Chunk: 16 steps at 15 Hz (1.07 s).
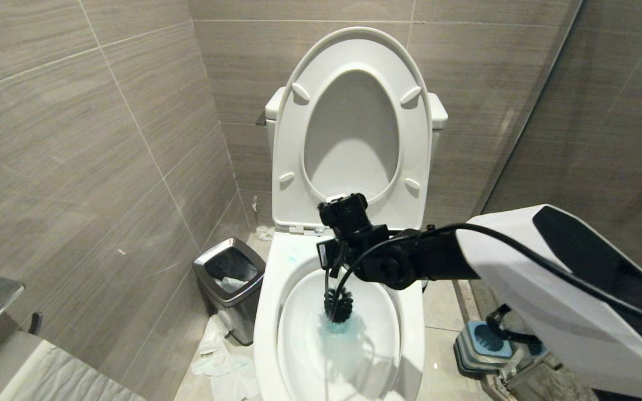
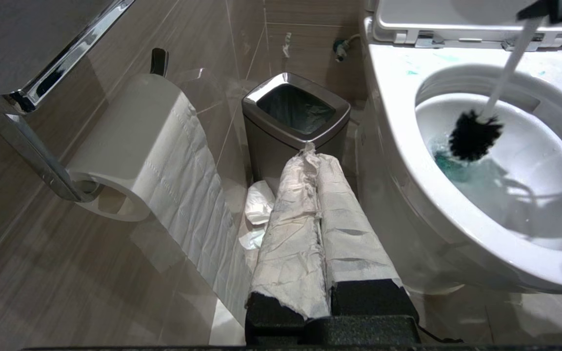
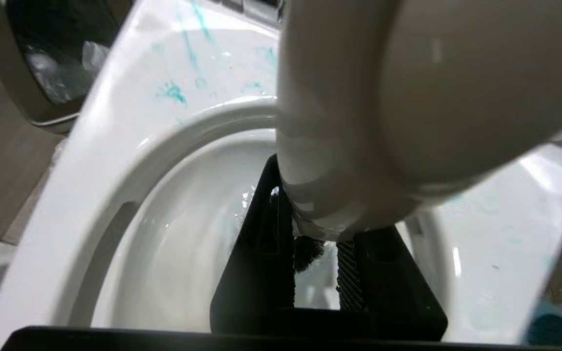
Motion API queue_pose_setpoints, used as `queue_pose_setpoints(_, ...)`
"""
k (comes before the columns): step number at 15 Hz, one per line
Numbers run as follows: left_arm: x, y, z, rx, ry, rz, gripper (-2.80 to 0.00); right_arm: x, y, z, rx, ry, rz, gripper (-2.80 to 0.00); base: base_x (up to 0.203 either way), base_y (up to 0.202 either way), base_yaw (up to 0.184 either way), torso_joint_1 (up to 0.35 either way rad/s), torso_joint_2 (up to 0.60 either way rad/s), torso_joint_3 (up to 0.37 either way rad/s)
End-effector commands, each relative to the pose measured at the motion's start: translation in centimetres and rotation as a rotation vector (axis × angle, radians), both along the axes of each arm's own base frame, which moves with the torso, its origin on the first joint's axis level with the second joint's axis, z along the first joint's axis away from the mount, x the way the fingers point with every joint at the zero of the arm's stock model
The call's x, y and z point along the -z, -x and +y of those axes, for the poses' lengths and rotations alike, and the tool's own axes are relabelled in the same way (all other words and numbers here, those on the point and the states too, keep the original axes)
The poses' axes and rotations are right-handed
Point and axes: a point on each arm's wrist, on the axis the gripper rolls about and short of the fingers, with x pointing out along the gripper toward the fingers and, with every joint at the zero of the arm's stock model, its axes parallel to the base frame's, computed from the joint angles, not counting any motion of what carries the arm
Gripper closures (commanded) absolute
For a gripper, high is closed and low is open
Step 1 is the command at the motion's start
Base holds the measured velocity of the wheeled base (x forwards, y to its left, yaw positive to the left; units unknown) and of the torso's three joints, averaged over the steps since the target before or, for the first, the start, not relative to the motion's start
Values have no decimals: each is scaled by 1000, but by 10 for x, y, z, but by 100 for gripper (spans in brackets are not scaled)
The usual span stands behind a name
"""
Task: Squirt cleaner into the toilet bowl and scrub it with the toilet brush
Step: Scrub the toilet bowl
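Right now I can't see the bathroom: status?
Right gripper holding toilet brush, bristles in blue cleaner, toilet bowl. Left gripper shut, parked. Nothing blocking.

My right arm (image 1: 566,289) wore a glossy white shell with a black panel, ending in a matte black wrist and gripper (image 1: 336,262); a black cable looped along it. My left gripper (image 2: 317,214) had black fingers wrapped in crinkled white paper.

Grey-brown tiled walls (image 1: 76,139), a pale tiled floor (image 1: 438,306), and a chrome-rimmed bin (image 1: 232,287).
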Motion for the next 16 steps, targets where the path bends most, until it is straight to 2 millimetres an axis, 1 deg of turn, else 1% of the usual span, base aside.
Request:
queue_pose_setpoints(1,0,0,0,0,0,2,0,-52,19,-15,2,-47,-56,0,0,0,0,0,0,0)
queue_pose_setpoints(2,0,0,0,0,0,2,0,-58,29,-24,3,-32,-40,0,0,0,0,0,0,0)
queue_pose_setpoints(3,0,0,0,0,0,2,0,-57,36,-30,6,-12,-17,0,0,0,0,0,0,0)
queue_pose_setpoints(5,0,0,0,0,0,2,0,-50,38,-33,16,13,7,0,0,0,0,0,0,0)
queue_pose_setpoints(9,0,0,0,0,0,2,0,-17,24,-22,26,48,41,0,0,0,0,0,0,0)
queue_pose_setpoints(10,0,0,0,0,0,2,0,-13,19,-18,33,48,34,0,0,0,0,0,0,0)
queue_pose_setpoints(14,0,0,0,0,0,2,0,-12,-2,-1,45,16,-22,0,0,0,0,0,0,0)
queue_pose_setpoints(15,0,0,0,0,0,2,0,-10,-5,4,44,10,-32,0,0,0,0,0,0,0)
queue_pose_setpoints(16,0,0,0,0,0,2,0,-9,-3,10,34,10,-33,0,0,0,0,0,0,0)
